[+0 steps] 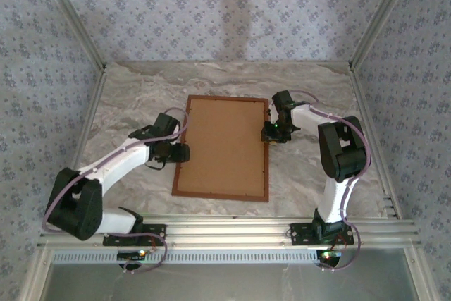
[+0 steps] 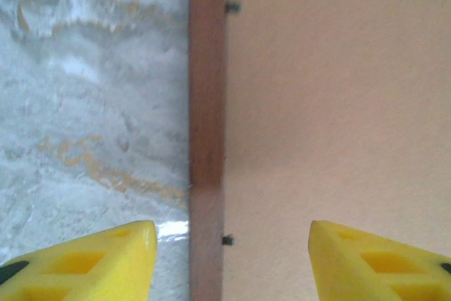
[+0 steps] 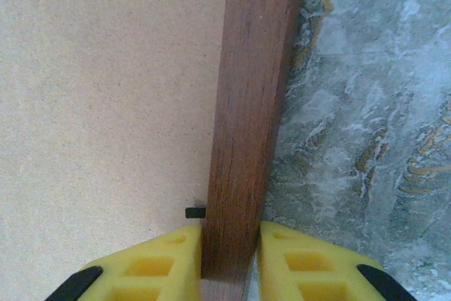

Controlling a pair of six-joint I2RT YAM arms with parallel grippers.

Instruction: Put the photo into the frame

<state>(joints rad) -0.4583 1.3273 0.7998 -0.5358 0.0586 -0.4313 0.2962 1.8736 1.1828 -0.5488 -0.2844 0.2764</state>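
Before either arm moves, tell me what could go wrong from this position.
1. The right hand is shut on just the right rail of the frame. Lifting there alone could tilt the frame and let it slip.
2. The left hand is open astride the left rail, with one finger over the backing board. Closing might snag a small black tab or shove the frame across the table.

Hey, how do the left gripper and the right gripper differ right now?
The left gripper is open, jaws wide, straddling the left rail of the frame; the right gripper is shut, pinching its right rail. Both have yellow fingers.
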